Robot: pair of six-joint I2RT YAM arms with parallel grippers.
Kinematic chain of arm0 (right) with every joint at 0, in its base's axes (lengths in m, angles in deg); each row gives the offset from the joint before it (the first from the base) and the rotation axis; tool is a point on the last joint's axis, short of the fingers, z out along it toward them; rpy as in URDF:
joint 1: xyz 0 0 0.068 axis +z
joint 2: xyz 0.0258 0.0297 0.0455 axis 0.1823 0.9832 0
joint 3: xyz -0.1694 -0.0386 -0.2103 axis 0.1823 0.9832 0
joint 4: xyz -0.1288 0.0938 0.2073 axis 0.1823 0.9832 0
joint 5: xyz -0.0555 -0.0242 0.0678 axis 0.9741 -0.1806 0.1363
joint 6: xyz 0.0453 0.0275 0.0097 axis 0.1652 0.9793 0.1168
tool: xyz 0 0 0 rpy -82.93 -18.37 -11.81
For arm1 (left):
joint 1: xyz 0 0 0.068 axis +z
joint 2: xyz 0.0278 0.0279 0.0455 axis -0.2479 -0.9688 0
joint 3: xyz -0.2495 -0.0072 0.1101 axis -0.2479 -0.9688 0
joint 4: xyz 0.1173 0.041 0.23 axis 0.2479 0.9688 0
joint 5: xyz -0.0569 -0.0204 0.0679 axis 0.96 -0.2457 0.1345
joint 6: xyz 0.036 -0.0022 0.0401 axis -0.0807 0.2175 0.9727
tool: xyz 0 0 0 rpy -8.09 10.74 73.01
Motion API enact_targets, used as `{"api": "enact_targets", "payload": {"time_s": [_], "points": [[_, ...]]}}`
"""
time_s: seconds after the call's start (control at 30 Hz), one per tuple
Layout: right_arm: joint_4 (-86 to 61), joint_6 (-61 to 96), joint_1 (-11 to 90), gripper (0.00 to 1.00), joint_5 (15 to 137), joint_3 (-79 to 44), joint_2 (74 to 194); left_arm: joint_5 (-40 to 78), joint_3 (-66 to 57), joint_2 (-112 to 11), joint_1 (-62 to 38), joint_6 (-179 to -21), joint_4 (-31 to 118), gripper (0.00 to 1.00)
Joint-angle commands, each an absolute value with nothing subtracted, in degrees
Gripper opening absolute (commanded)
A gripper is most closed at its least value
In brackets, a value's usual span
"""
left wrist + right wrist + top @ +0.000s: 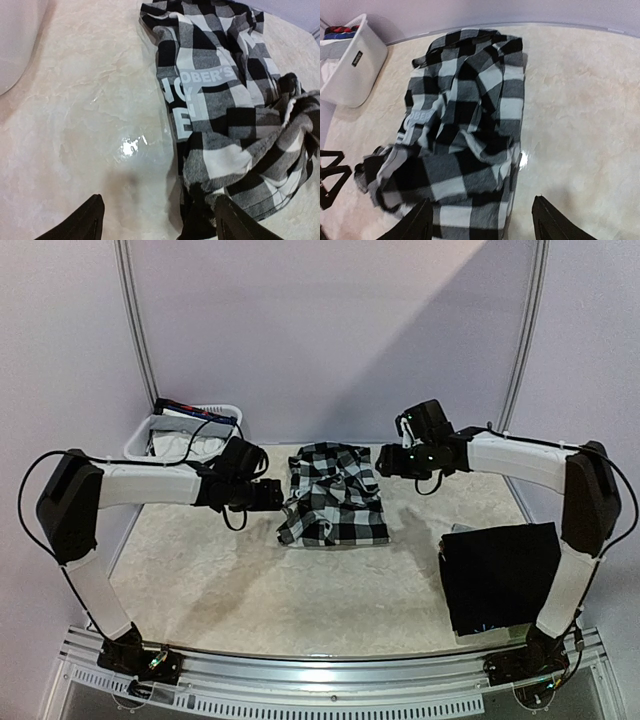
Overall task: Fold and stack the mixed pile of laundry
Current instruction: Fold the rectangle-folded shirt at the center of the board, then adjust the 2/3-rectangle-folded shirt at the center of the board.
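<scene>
Top view: the checkered shirt [335, 495] is lying crumpled at the centre of the table [200, 580], between the two grippers. The left gripper [268, 495] is hovering at its left edge and the right gripper [386, 462] at its upper right corner. A folded black garment [500, 575] is lying at lower right. A white basket [150, 435] is sitting at upper left.

Left wrist view: the fingers [82, 222] are standing wide apart, gripping nothing. The shirt is filling the right half, with white letters [200, 82] showing among the checks.

Right wrist view: the fingers [415, 222] are spread wide, holding nothing. The shirt is lying centre-left.
</scene>
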State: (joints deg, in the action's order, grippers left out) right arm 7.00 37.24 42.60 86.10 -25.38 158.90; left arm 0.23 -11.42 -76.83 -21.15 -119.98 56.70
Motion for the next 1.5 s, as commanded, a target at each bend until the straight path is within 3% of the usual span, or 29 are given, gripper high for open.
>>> {"api": "enact_targets", "payload": {"time_s": [0.0, 0.17, 0.4, 0.6, 0.7, 0.83, 0.9, 1.23, 1.47], "points": [[-2.2, 35.8, 43.7, 0.65, 74.5, -14.4, 150.1, 1.5, -16.8, -74.0, -24.2, -117.1, 56.6, 0.77], [-4.5, 32.8, 46.7, 0.57, 60.7, -12.9, 149.9, 3.9, -18.4, -74.1, -26.8, -117.0, 54.1, 0.75], [-4.3, 30.2, 47.9, 0.43, 53.6, -19.0, 159.6, 5.3, -17.3, -76.3, -27.9, -118.2, 52.9, 0.72], [-2.9, 28.8, 47.9, 0.38, 49.6, -25.7, 167.7, 4.9, -16.3, -79.5, -27.9, -117.4, 51.5, 0.62], [-1.8, 28.0, 47.9, 0.37, 49.2, -29.2, 171.3, 4.5, -14.8, -80.6, -27.9, -116.4, 51.8, 0.51], [-0.8, 27.3, 47.0, 0.37, 49.0, -33.5, 175.1, 3.5, -13.7, -80.9, -27.8, -116.2, 52.1, 0.13], [-0.8, 27.5, 46.0, 0.36, 48.7, -35.2, 176.8, 3.7, -13.4, -80.5, -27.8, -116.1, 52.3, 0.02], [2.6, 27.8, 43.8, 0.34, 45.4, -46.7, 191.2, 5.8, -9.7, -78.1, -27.7, -118.4, 57.2, 0.00], [6.6, 26.3, 43.2, 0.34, 51.7, -49.7, 196.4, 8.7, -4.4, -77.4, -26.2, -123.5, 62.4, 0.00]]}}
